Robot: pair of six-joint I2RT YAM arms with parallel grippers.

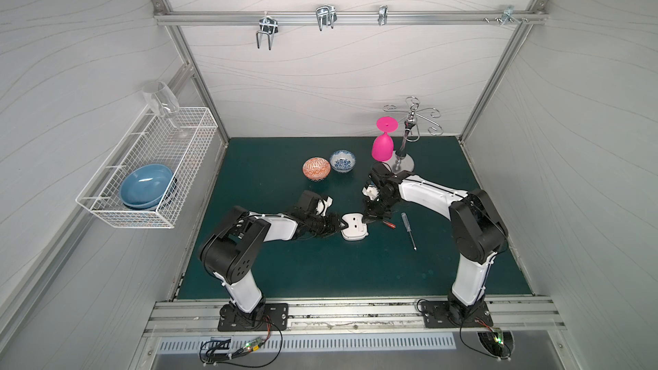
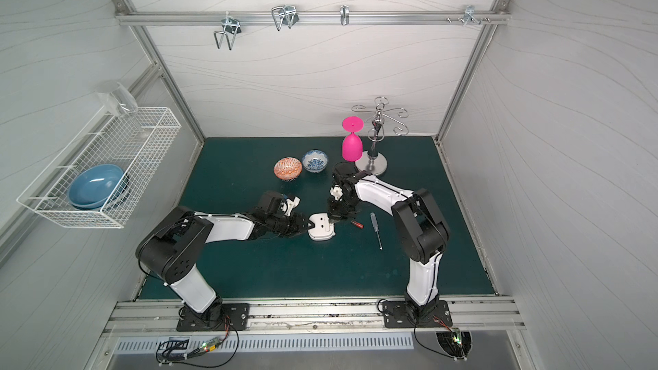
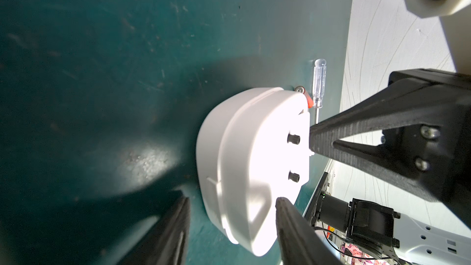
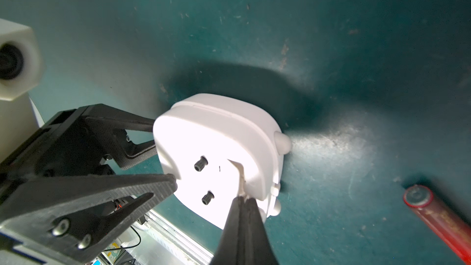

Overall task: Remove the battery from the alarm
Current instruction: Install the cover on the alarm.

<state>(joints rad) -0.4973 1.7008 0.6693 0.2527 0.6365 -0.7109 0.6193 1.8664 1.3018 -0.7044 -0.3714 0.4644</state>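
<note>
Both top views hang high above the bench (image 1: 320, 272), near its front edge, facing down and toward the back wall (image 1: 320, 83). The alarm (image 1: 354, 226) sits near mid-frame, small and far. They share nearly the whole scene, offset slightly sideways. The left wrist camera rides just behind the left hand (image 3: 232, 200), very near the alarm, looking across its back toward the right hand (image 3: 312, 138). The right wrist camera looks along its own hand at that same back from the alarm's opposite side, equally near. Both wrist views share the alarm's back and two black knobs (image 4: 201, 163).
</note>
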